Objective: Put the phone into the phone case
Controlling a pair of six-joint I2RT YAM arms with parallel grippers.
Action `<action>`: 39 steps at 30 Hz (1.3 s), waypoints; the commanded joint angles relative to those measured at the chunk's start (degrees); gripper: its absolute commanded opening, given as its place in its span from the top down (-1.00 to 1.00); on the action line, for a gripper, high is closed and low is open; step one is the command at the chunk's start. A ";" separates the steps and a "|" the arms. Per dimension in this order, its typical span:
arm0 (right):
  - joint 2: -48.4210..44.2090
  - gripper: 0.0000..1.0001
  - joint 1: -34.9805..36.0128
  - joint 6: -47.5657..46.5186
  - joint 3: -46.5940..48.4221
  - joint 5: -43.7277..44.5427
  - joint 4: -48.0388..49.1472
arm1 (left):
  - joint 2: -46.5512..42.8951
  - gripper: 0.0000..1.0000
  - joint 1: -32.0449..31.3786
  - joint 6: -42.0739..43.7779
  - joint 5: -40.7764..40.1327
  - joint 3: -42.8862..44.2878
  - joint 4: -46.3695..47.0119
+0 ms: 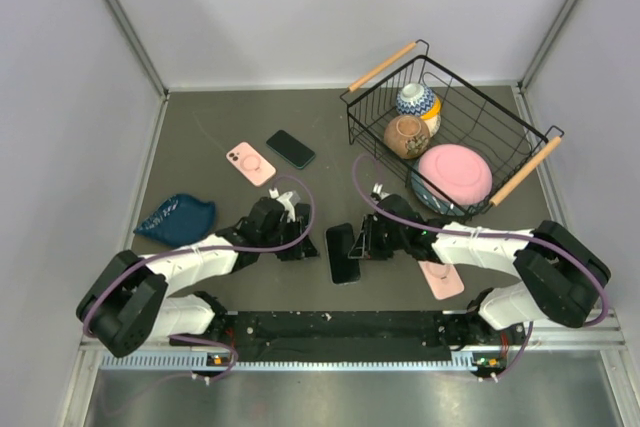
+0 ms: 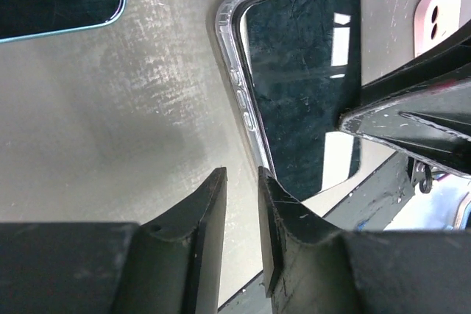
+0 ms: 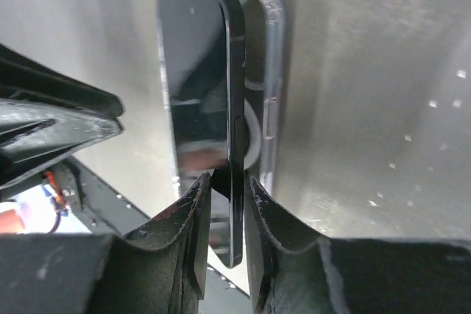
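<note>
A black phone (image 1: 343, 252) lies at the near middle of the table, partly in a clear phone case (image 3: 274, 71). In the right wrist view the phone (image 3: 232, 93) stands tilted on its long edge, its left side down in the case and its right side raised. My right gripper (image 3: 227, 182) is shut on that raised edge near the phone's near end. My left gripper (image 2: 241, 176) is just left of the case's (image 2: 234, 71) near corner, with its jaws a narrow gap apart and nothing between them. It touches nothing.
A second dark phone (image 1: 290, 149) and a pink case (image 1: 250, 162) lie farther back on the left. Another pink case (image 1: 441, 279) lies under my right arm. A blue dish (image 1: 175, 219) is at the left. A wire basket (image 1: 500, 127) with bowls stands at the back right.
</note>
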 commanded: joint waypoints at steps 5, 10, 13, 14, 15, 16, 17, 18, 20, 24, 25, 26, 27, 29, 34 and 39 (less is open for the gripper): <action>-3.17 0.29 0.17 -2.97 2.49 5.95 -8.39 | 1.88 0.35 -0.12 -1.22 1.86 -0.01 6.65; -5.28 -0.03 0.17 -4.03 3.10 7.44 -10.42 | 3.19 0.26 -0.12 -1.31 2.74 0.60 8.58; -5.02 -0.18 0.17 -5.17 3.28 6.48 -9.90 | 4.42 0.19 -0.03 -0.96 2.92 1.22 9.20; -4.76 -0.21 0.17 -5.61 3.37 6.04 -9.63 | 5.12 0.18 -0.03 -0.87 2.92 1.48 9.37; -4.75 -0.24 0.17 -5.78 3.37 5.25 -9.19 | 5.48 0.17 -0.12 -0.79 3.01 1.57 9.55; -4.67 -0.29 0.35 -5.87 3.37 5.16 -8.67 | 5.83 0.16 -0.12 -0.87 3.18 1.74 9.81; -4.32 -0.32 0.35 -5.96 3.37 4.98 -8.40 | 6.70 0.16 -0.12 -0.87 3.45 1.92 10.08; -4.14 -0.34 0.44 -6.14 3.37 4.72 -8.14 | 7.15 0.15 -0.12 -0.96 3.62 2.01 10.60; -3.01 -0.38 0.61 -6.14 3.45 4.46 -7.17 | 8.37 0.14 -0.03 -1.05 4.15 2.45 10.96; -0.37 -0.40 1.49 -6.14 4.16 3.84 -6.03 | 10.14 0.14 -0.12 -1.05 5.20 2.62 12.10; -0.01 -0.41 1.84 -5.96 4.16 3.75 -5.68 | 10.49 0.14 -0.03 -1.14 5.38 2.71 12.45; 0.43 -0.41 1.93 -5.70 4.25 3.49 -4.72 | 11.01 0.14 -0.03 -1.14 5.90 2.63 12.80; 1.30 -0.41 2.37 -5.44 4.16 2.97 -4.36 | 11.28 0.13 -0.12 -1.22 6.17 2.54 13.15; 2.01 -0.41 2.81 -5.00 4.25 2.70 -3.48 | 11.89 0.13 -0.03 -1.31 6.70 2.45 13.86; 4.03 -0.42 4.65 -4.82 5.65 3.05 -2.95 | 13.13 0.12 -0.03 -1.66 7.31 2.19 14.65; 3.25 -0.42 5.10 -3.24 4.69 1.30 1.26 | 13.30 0.16 -0.12 -2.63 8.45 0.61 15.96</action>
